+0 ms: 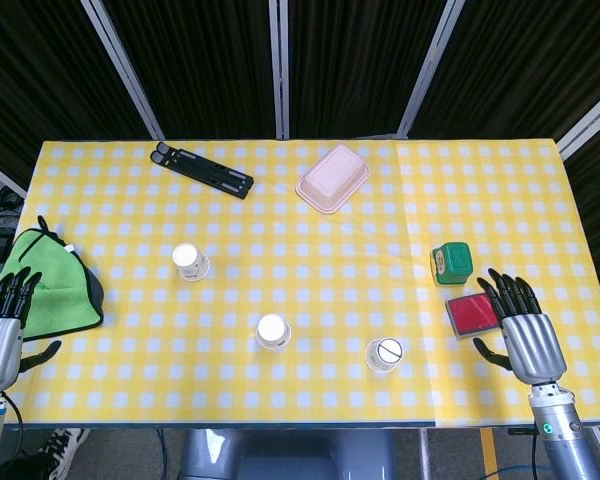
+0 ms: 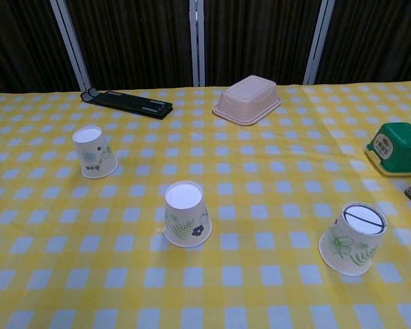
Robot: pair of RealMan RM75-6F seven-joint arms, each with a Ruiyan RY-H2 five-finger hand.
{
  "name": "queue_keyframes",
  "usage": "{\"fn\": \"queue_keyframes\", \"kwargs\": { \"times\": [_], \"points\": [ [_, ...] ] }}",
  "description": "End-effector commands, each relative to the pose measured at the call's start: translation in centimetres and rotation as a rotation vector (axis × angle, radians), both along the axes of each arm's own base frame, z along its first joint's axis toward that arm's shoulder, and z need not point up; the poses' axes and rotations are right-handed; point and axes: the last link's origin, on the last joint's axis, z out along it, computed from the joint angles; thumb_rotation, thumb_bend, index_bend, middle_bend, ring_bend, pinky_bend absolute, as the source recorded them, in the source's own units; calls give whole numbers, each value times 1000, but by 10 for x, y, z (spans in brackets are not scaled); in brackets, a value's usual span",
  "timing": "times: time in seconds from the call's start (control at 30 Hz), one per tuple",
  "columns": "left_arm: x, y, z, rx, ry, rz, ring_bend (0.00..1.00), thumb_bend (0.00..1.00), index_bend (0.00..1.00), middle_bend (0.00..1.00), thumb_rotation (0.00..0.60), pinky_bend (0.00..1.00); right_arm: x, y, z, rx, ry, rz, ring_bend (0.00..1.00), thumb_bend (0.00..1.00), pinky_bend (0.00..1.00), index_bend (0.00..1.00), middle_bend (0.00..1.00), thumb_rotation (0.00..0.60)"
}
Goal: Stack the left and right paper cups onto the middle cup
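— Where are the hands?

— In the head view the left hand point(image 1: 0, 325) sits at about 8 o'clock of the table, off its left edge, fingers spread and pointing up, holding nothing; its fingertips reach the edge of a green cloth point(image 1: 50, 280). The right hand point(image 1: 520, 328) is at roughly 4 o'clock, fingers fanned wide and also empty, just beside a red flat box point(image 1: 470, 315); whether it touches the box I cannot tell. The chest view shows neither hand.

— And the cups?

— All three stand upside down on the yellow checked tablecloth point(image 1: 310, 220), well apart from each other. The left paper cup point(image 1: 190, 262) is at 9 o'clock of centre, the middle cup point(image 1: 273, 331) at 6 o'clock, and the right paper cup point(image 1: 384, 354) at about 5 o'clock — nearest the right hand. None is stacked.

— Anything else?

— A black folded stand point(image 1: 202, 169) at 11 o'clock, a pink lidded container point(image 1: 332, 178) at 12 o'clock, and a green box point(image 1: 451, 263) at 3 o'clock, just above the red one.
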Motion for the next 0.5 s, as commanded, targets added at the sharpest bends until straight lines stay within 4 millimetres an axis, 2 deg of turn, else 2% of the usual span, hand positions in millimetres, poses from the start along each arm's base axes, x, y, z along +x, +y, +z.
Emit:
{"fn": "queue_keyframes", "kwargs": {
  "times": [0.03, 0.5],
  "points": [
    [0, 0, 0, 1, 0, 2, 0, 0, 0, 0, 600, 0, 0, 0, 0, 2, 2, -1, 0, 137, 0, 33, 0, 600],
    [0, 3, 0, -3, -3, 2, 0, 0, 0, 0, 600, 0, -1, -1, 0, 2, 3, -10, 0, 137, 0, 33, 0, 600]
  ]
}}
